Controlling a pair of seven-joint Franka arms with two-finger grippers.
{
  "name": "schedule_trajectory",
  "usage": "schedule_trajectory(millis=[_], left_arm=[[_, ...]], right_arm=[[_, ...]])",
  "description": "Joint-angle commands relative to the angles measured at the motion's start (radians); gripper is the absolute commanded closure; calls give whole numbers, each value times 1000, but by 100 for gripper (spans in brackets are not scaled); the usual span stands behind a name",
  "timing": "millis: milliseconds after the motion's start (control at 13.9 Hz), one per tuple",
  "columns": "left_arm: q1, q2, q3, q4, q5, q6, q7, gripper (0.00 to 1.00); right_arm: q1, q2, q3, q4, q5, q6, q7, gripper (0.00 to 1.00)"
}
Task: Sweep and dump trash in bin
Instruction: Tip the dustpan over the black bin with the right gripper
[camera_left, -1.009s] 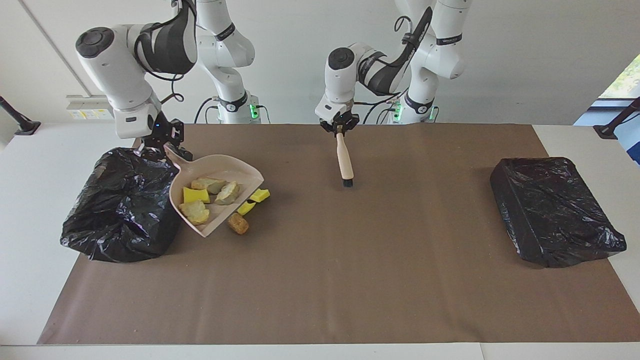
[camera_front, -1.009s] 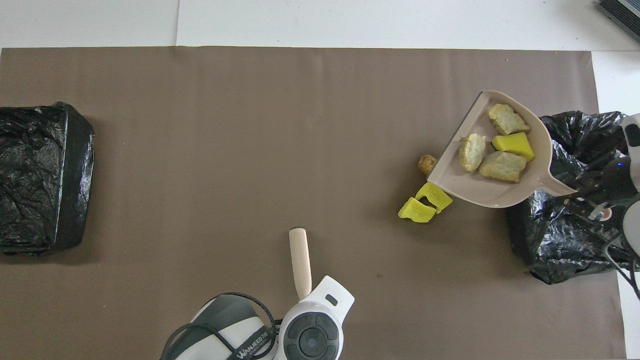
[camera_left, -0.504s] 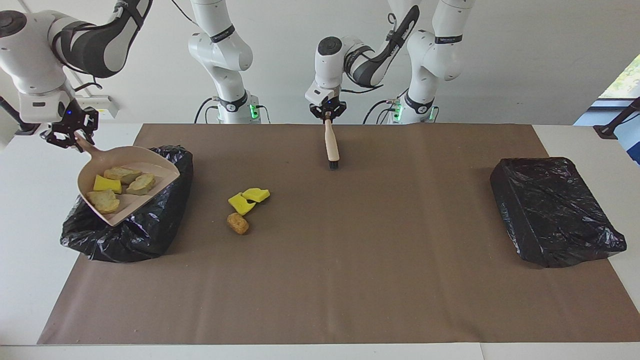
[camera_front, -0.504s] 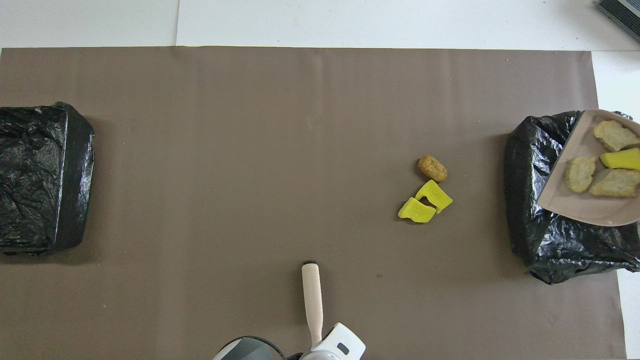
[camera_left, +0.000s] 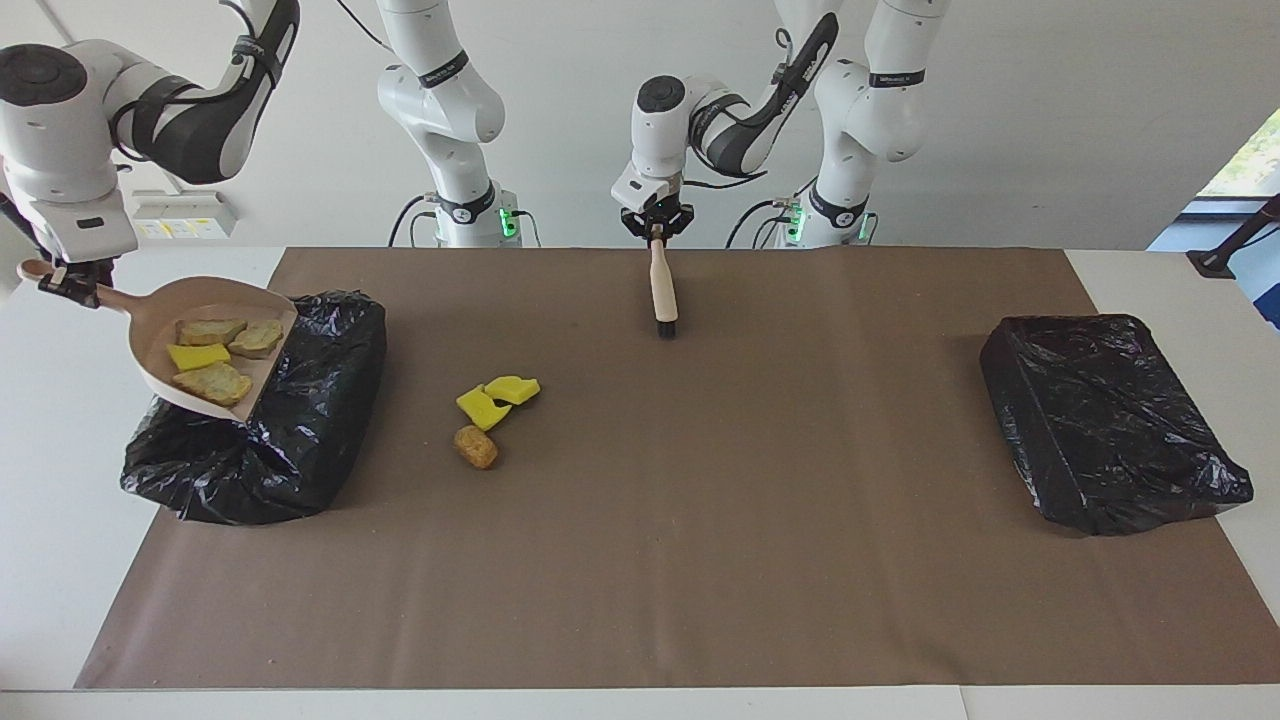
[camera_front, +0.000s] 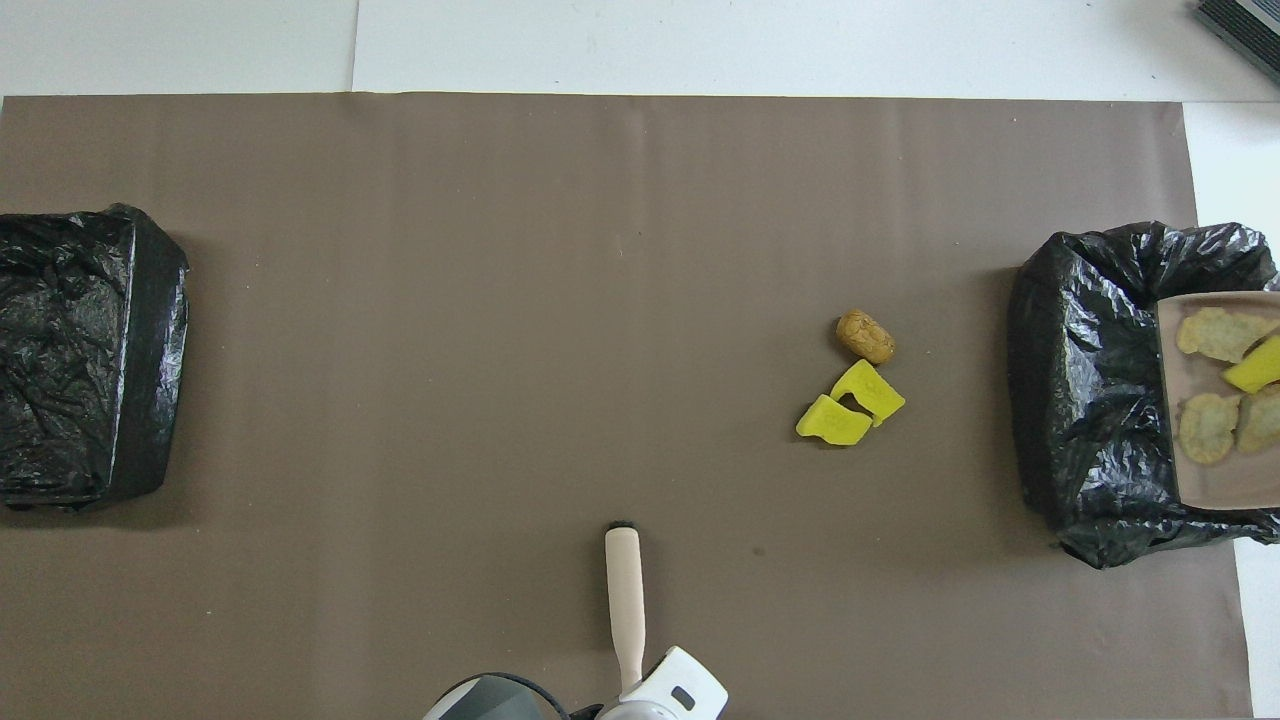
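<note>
My right gripper (camera_left: 72, 288) is shut on the handle of the pale pink dustpan (camera_left: 160, 375), which it holds tilted over the black-bagged bin (camera_left: 290, 430) at the right arm's end. The trash in the pan is a yellow wedge (camera_left: 198, 356) and three tan chunks (camera_left: 213, 381). Two yellow wedges (camera_left: 497, 398) and a brown nugget (camera_left: 476, 446) lie on the mat beside the bin. My left gripper (camera_left: 655, 225) is shut on the beige brush (camera_left: 661, 285), which points out over the mat near the robots' edge. The overhead view shows the pan (camera_front: 1200, 480) over the bin (camera_front: 1090, 400).
A second black-bagged box (camera_left: 1110, 420) sits at the left arm's end of the table. The brown mat (camera_left: 700, 520) covers most of the white table top. The overhead view shows the brush (camera_front: 624, 600) and the loose wedges (camera_front: 850, 405).
The right arm lifted the loaded dustpan off the mat, carried it over the bin and turned it. Three pieces stayed on the mat. The left arm drew the brush back toward the robots.
</note>
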Motion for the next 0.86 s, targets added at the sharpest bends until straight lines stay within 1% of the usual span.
schedule_trajectory(millis=[0,72,216,288,360,432,504,649,721,793], left_arm=[[61,-12,18,36,-14,12,145,0],[121,-1,17,69,-14,1,205,0],[167,31,20,138,-2,-20,331,0],[217,51,23,184,0,-52,408,0],[282,71,23,249,26,-91,466,0],[337,105,23,316,88,-115,534,0],[385,157,21,399,139,-126,584,0],[466,247,23,574,175,-184,617,0],[508,267,23,646,175,-223,657,0],[552,260,24,695,175,-250,709,0]], right_arm=[[6,22,23,9,-81,79,-161,100],[14,25,23,9,-99,102,-170,100],[25,25,28,8,-198,108,-177,100],[46,25,31,8,-240,117,-180,100],[60,25,30,8,-272,117,-181,100],[63,25,31,8,-323,117,-192,100],[69,23,34,8,-367,119,-196,100],[79,1,36,15,-404,114,-201,100],[79,-27,36,12,-403,104,-206,100],[77,-47,36,11,-400,96,-207,100]])
